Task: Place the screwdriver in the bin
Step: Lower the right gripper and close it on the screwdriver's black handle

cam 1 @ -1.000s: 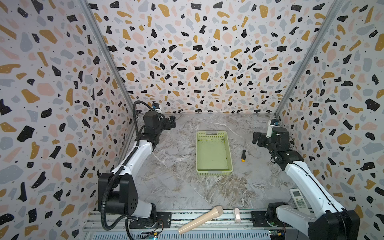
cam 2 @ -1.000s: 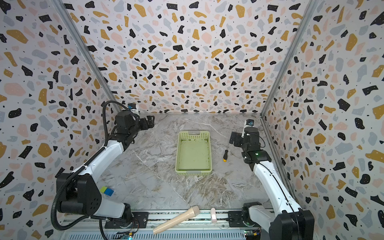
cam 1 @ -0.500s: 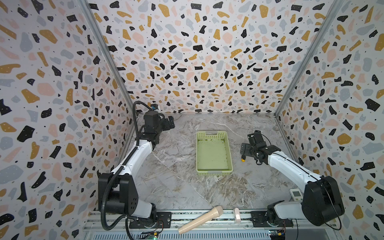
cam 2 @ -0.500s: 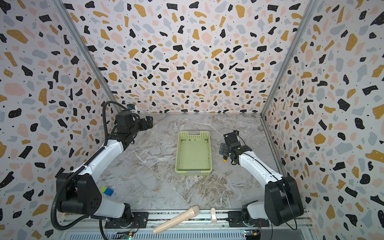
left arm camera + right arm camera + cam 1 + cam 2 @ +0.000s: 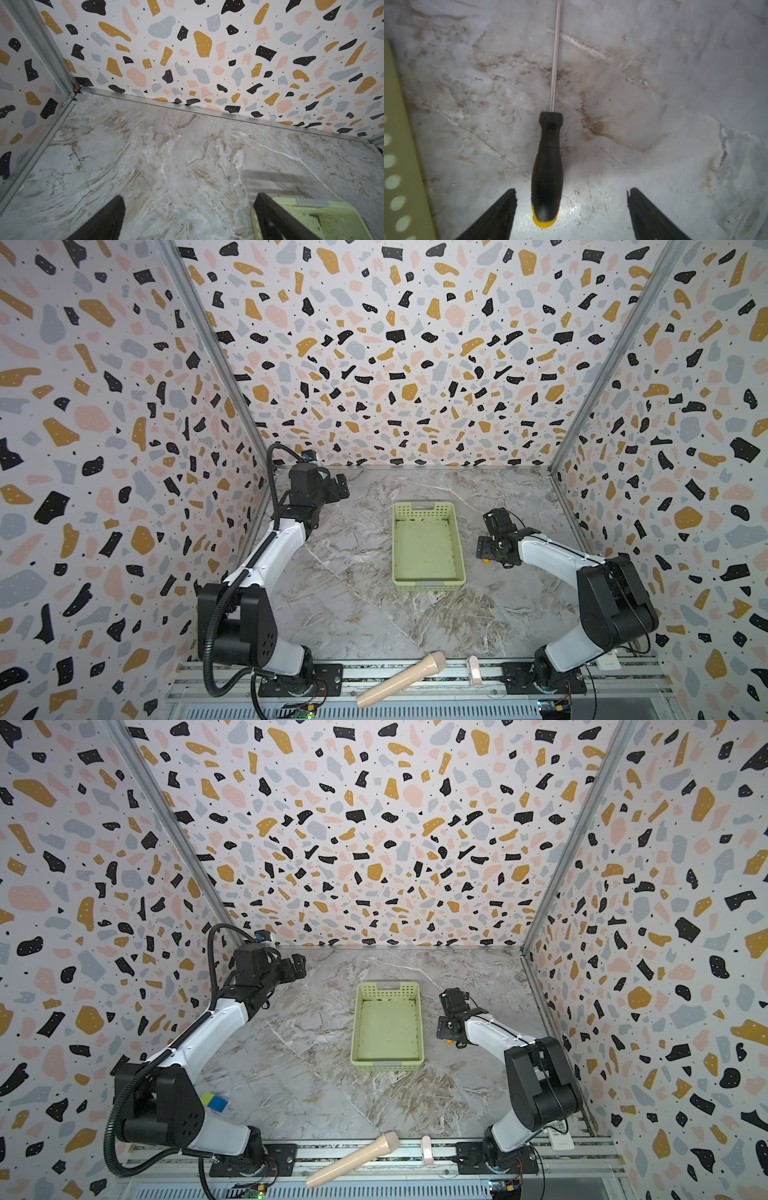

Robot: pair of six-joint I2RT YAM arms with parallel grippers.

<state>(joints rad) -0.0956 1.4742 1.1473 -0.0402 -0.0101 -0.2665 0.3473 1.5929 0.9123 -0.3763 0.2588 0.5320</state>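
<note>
The screwdriver (image 5: pixel 547 166) lies flat on the marble floor right of the bin, black handle and yellow butt toward the camera, silver shaft pointing away. In both top views only its yellow butt (image 5: pixel 486 561) (image 5: pixel 448 1041) shows under my right gripper (image 5: pixel 489 551) (image 5: pixel 449 1029). The right gripper (image 5: pixel 572 190) is open and low, one finger on each side of the handle's butt end, touching nothing. The pale green bin (image 5: pixel 424 510) (image 5: pixel 388 990) stands empty mid-table; its wall (image 5: pixel 396 145) is close beside. My left gripper (image 5: pixel 190 195) (image 5: pixel 338 489) hangs open and empty at the back left.
A beige cylindrical handle (image 5: pixel 401 679) and a small white piece (image 5: pixel 473 670) lie on the front rail. A blue and yellow block (image 5: pixel 214 1102) sits by the left arm's base. Patterned walls close in on three sides; the bin's corner (image 5: pixel 332 218) is near the left gripper.
My right arm has swung from the right wall down and inward, and its gripper now straddles the screwdriver handle. The jaws have narrowed a little. The left arm has barely moved.
</note>
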